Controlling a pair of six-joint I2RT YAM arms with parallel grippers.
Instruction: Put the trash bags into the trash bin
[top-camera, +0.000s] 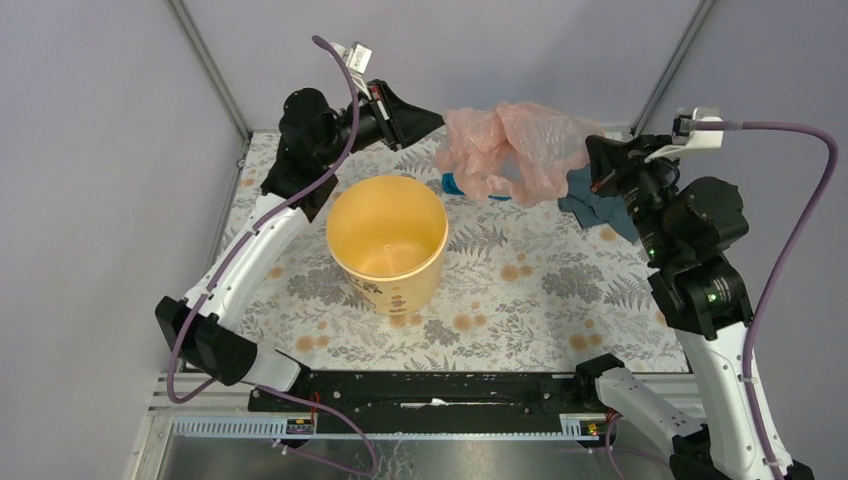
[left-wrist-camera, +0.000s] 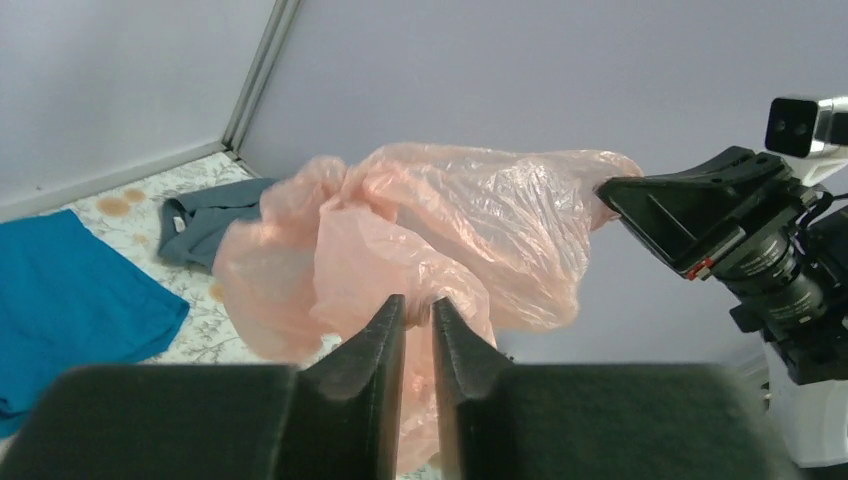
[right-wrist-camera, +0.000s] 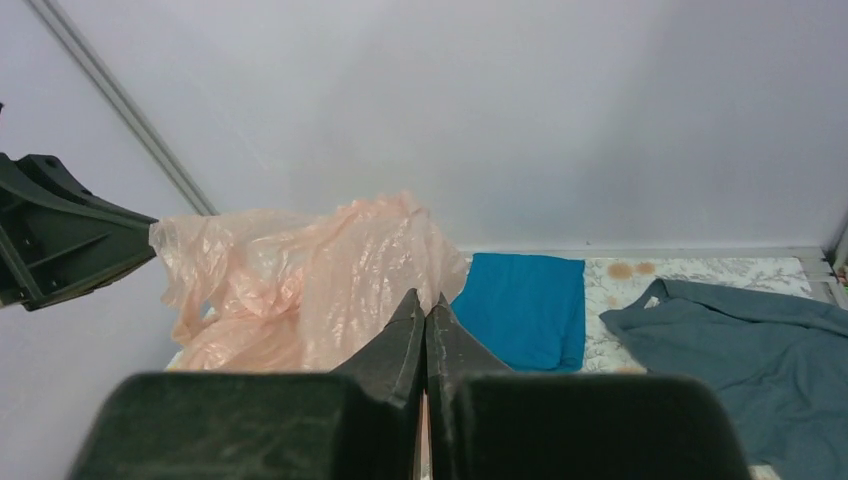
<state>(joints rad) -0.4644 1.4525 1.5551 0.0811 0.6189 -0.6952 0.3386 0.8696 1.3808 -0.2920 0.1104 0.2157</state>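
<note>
Above the desk (top-camera: 530, 300), at one o'clock from the bin (top-camera: 400, 292), the left end effector (top-camera: 438, 124) and right end effector (top-camera: 592, 158) each pinch the bag (top-camera: 510, 145).

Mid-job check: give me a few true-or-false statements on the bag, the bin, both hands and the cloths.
1. The trash bag is stretched in the air between the left hand and the right hand. True.
2. The trash bag lies inside the bin. False: it hangs beyond the bin, which looks empty.
3. The bin stands upright. True.
4. The blue cloth is in the bin. False: it lies on the table, near the grey-blue cloth.
</note>
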